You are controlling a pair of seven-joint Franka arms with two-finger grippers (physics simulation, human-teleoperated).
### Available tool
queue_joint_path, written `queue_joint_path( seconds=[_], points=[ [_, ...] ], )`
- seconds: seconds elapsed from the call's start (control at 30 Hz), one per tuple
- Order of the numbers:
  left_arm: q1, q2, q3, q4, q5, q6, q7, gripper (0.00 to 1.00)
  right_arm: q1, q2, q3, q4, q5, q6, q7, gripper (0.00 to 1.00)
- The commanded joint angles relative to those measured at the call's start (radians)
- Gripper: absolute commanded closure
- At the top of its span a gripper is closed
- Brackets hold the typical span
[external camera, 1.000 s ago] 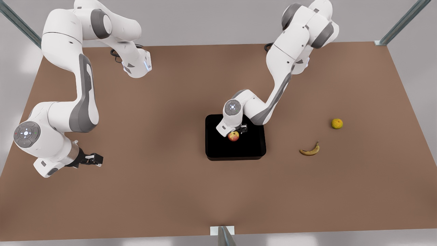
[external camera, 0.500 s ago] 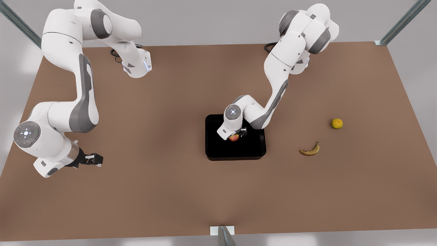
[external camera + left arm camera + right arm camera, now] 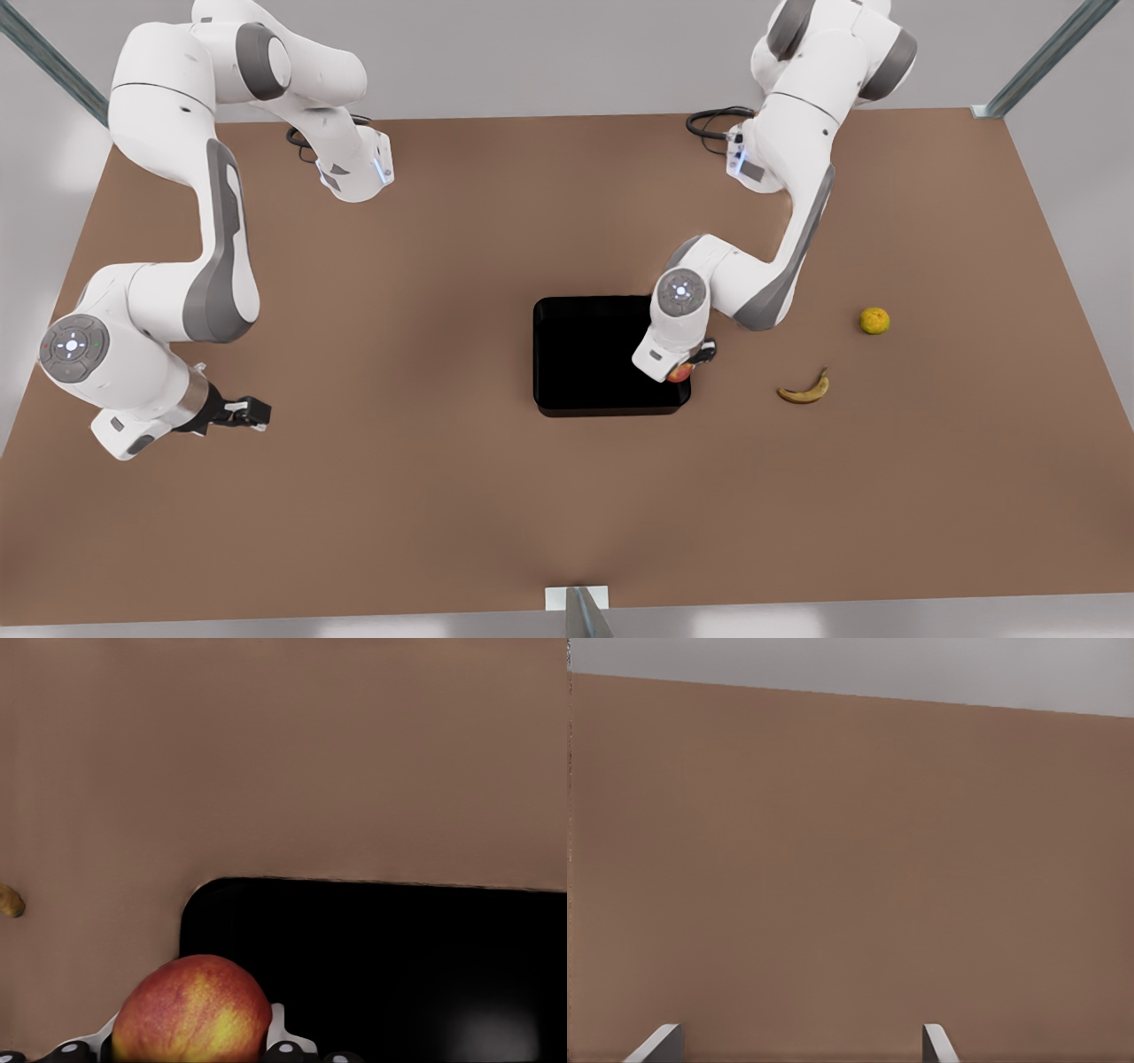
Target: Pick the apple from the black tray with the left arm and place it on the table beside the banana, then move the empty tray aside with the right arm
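In the front view, the left gripper is seen over the edge of the black tray nearest the front view's right, and it is clamped on the apple, which is held above the tray's rim there. Only a small red part of the apple is seen under the white wrist. The tray is seen lying flat on the brown table near its middle, with nothing inside it. The banana is found on the table toward the front view's right of the tray, apart from it, and a yellow-orange fruit is seen farther back and to the right of the banana. The right gripper is held at the front view's left, well apart from the tray, with the arm waiting; its fingers are seen parted.

In the left wrist view, the apple is seen gripped between two light fingers, with a rounded corner of the tray below it and the table beyond. A small part of the banana is seen at the picture's edge.

In the right wrist view, two pale fingertips are seen set wide apart over the bare table, with nothing between them.
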Motion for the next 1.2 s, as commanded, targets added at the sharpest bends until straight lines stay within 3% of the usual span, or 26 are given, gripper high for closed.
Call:
queue_joint_path(
  seconds=[0.0, 0.07, 0.2, 0.27, 0.3, 0.4, 0.43, 0.57, 0.6, 0.63, 0.67, 0.7, 0.73, 0.77, 0.8, 0.9, 1.17],
  points=[
    [0.117, -0.016, 0.004, 0.0, 0.0, -0.172, 0.757, 0.38, 0.061, -0.026, 0.004, 0.004, 0.004, -0.158, 0.079, 0.0],
    [0.24, 0.013, 0.002, -0.001, 0.026, -0.075, 0.954, 0.38, 0.103, -0.105, 0.073, 0.02, 0.005, -0.324, 0.209, 0.0],
    [0.257, 0.119, 0.004, -0.003, 0.027, 0.087, 0.937, 0.38, 0.106, -0.199, 0.243, 0.02, 0.005, -0.487, 0.376, 0.0],
    [0.237, 0.133, 0.002, -0.024, 0.024, 0.124, 0.857, 0.38, 0.108, -0.167, 0.386, 0.018, 0.008, -0.555, 0.571, 0.0],
    [0.235, 0.125, 0.001, -0.061, 0.024, 0.159, 0.837, 0.38, 0.106, -0.128, 0.415, 0.018, 0.085, -0.544, 0.594, 0.0],
    [0.234, 0.133, -0.001, -0.087, 0.023, 0.205, 0.809, 0.37, 0.155, -0.093, 0.422, -0.048, 0.174, -0.383, 0.904, 0.0],
    [0.234, 0.134, -0.001, -0.089, 0.024, 0.207, 0.808, 0.0, 0.158, -0.075, 0.419, -0.043, 0.181, -0.352, 0.981, 0.0],
    [0.235, 0.125, -0.001, -0.09, 0.024, 0.202, 0.808, 0.0, 0.203, 0.011, 0.421, -0.006, 0.168, -0.219, 1.134, 0.02],
    [0.246, 0.048, -0.001, -0.087, -0.002, 0.135, 0.779, 0.0, 0.206, 0.036, 0.422, 0.02, 0.166, -0.189, 1.182, 0.02],
    [0.257, -0.059, 0.004, -0.078, -0.167, 0.069, 0.762, 0.0, 0.224, 0.068, 0.424, 0.066, 0.162, -0.188, 1.195, 0.01],
    [0.266, -0.131, 0.01, 0.028, -0.241, -0.148, 0.763, 0.0, 0.224, 0.082, 0.426, 0.073, 0.154, -0.185, 1.2, 0.0],
    [0.306, -0.131, 0.011, 0.252, -0.342, -0.449, 0.728, 0.0, 0.239, 0.083, 0.429, 0.063, 0.086, -0.185, 1.194, 0.0],
    [0.333, -0.156, 0.011, 0.3, -0.356, -0.516, 0.682, 0.0, 0.261, 0.08, 0.43, 0.02, 0.037, -0.125, 1.197, 0.01],
    [0.352, -0.246, 0.02, 0.28, -0.342, -0.509, 0.694, 0.0, 0.259, 0.076, 0.445, -0.016, 0.033, -0.081, 1.194, 0.01],
    [0.378, -0.378, 0.034, 0.098, -0.338, -0.321, 0.754, 0.0, 0.258, 0.07, 0.459, -0.046, -0.006, -0.062, 1.194, 0.01],
    [0.387, -0.308, 0.039, 0.119, -0.318, -0.321, 0.74, 0.0, 0.23, 0.031, 0.475, -0.186, -0.046, 0.051, 1.168, 0.01],
    [0.41, -0.288, 0.048, 0.105, -0.315, -0.305, 0.742, 0.0, 0.193, 0.07, 0.519, -0.2, -0.046, 0.163, 1.172, 0.0]
  ],
)
